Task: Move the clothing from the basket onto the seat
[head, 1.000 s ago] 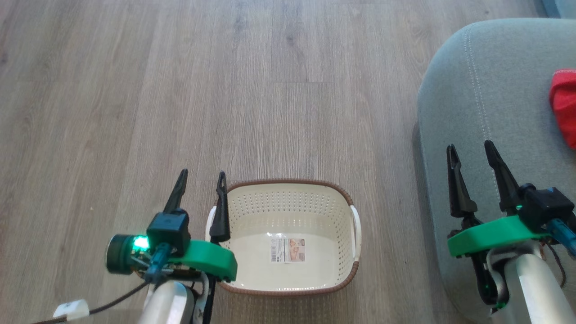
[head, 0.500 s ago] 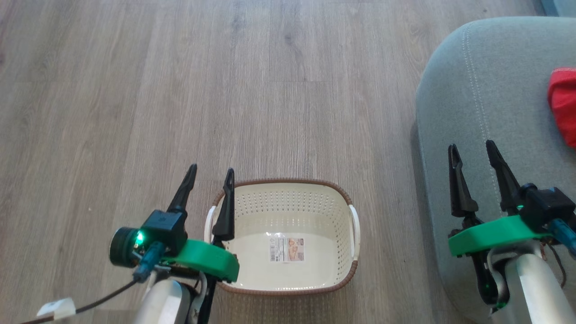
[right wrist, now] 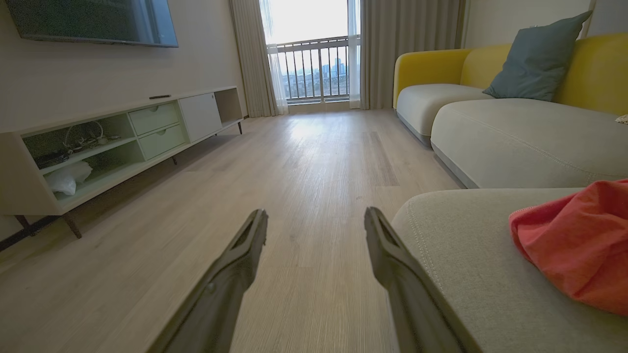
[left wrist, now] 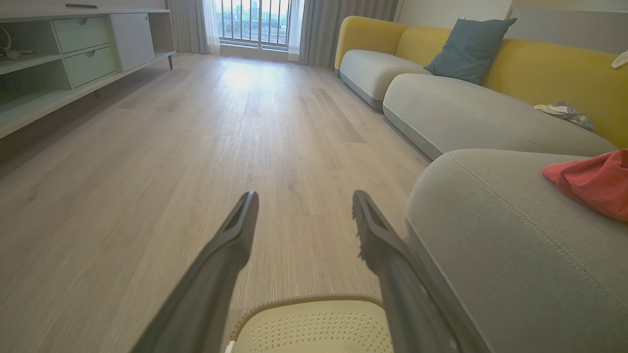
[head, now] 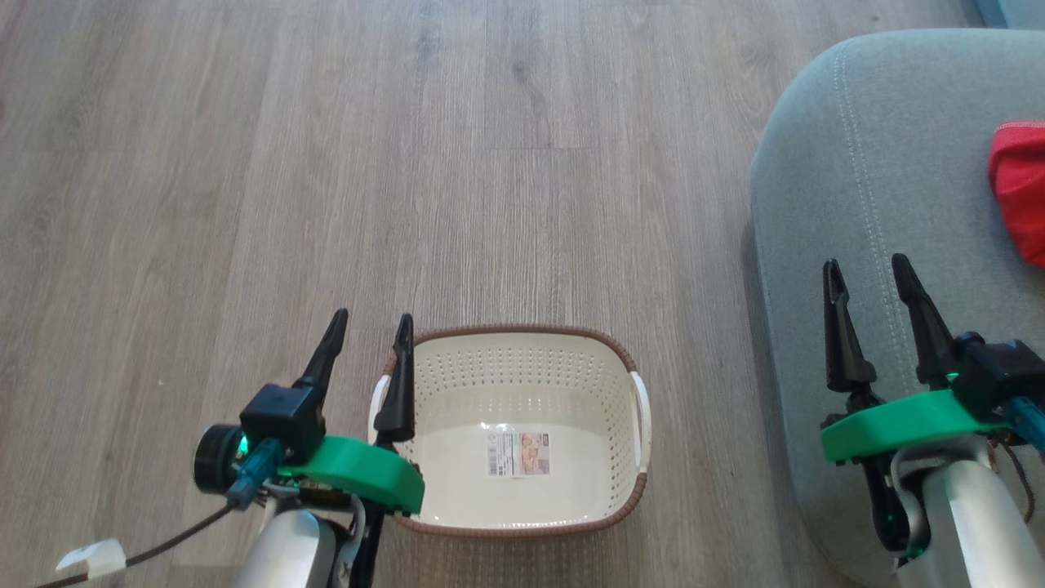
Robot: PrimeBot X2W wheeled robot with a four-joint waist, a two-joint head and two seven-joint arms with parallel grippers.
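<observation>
Head view: left gripper (head: 373,315), fingers apart, gripping nothing, hangs over the left rim of basket (head: 506,331); paper label (head: 518,454) lies on the basket bottom, right of it. Right gripper (head: 865,261), fingers apart too, sits over seat (head: 898,163); clothing (head: 1020,196) lies on the seat, right of it, well apart.

Left wrist view: left gripper (left wrist: 305,193) spread; basket (left wrist: 314,323) below the tips, seat (left wrist: 515,245) just right, clothing (left wrist: 593,181) farther right, sofa (left wrist: 466,113) w/ pillow (left wrist: 468,49) beyond.

Right wrist view: right gripper (right wrist: 315,211) spread; seat (right wrist: 466,255) under its right finger, clothing (right wrist: 579,240) to the right, TV cabinet (right wrist: 122,137) far left.
</observation>
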